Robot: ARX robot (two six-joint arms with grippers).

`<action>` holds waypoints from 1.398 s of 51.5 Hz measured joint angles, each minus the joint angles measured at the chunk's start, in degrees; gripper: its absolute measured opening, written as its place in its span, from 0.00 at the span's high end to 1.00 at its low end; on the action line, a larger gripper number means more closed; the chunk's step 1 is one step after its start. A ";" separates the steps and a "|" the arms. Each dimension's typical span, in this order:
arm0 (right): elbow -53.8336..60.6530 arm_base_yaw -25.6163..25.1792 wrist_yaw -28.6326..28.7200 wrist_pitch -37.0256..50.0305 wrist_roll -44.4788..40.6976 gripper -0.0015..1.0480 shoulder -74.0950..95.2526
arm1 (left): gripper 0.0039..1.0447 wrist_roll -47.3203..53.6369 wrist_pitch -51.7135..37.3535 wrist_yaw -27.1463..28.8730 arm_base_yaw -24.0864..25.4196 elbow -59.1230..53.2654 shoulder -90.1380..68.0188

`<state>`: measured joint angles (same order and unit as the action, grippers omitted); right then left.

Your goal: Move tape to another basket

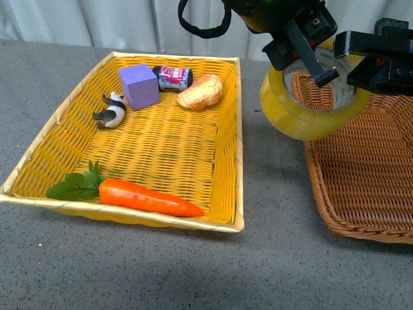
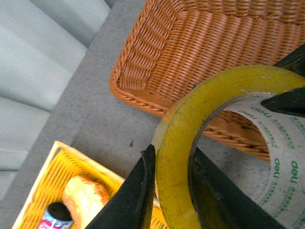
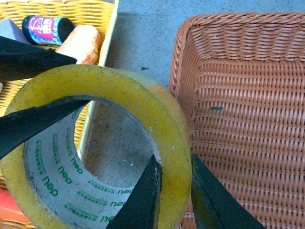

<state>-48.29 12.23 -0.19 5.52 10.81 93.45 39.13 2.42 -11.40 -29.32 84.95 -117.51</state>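
The tape [image 1: 303,115], a wide yellowish roll with a white green-printed core, hangs in the air over the gap between the two baskets, at the brown wicker basket's [image 1: 368,187] far-left rim. My left gripper [image 1: 308,53] is opening around its wall from above-left. My right gripper [image 1: 356,64] is shut on its wall from the right. In the left wrist view the gripper [image 2: 172,164] opens around the tape [image 2: 177,157] with the brown basket [image 2: 200,52] beyond. In the right wrist view the gripper [image 3: 174,179] pinches the tape [image 3: 169,129] beside the brown basket [image 3: 243,109].
A bright yellow basket [image 1: 235,213] stands left of the brown one. It holds a carrot [image 1: 145,197], a purple block [image 1: 139,86], a small can [image 1: 173,77], a bread roll [image 1: 201,92] and a black-and-white toy [image 1: 111,110]. Grey tabletop lies around them; a curtain hangs behind.
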 joint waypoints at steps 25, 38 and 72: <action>0.04 -9.90 -2.97 2.14 -0.09 0.88 5.42 | 0.05 -20.92 -4.76 3.26 3.65 0.81 4.09; -0.35 -13.46 -1.62 2.64 -0.68 0.88 13.05 | 0.06 -38.53 -6.56 11.80 9.88 -2.01 4.09; 13.38 -15.91 2.16 42.40 -9.51 0.31 9.35 | 0.48 -40.44 -52.94 23.17 16.94 -37.05 20.48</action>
<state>-34.92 -3.68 1.98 47.92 1.30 102.80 -1.30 -50.52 11.77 -12.38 47.90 -97.03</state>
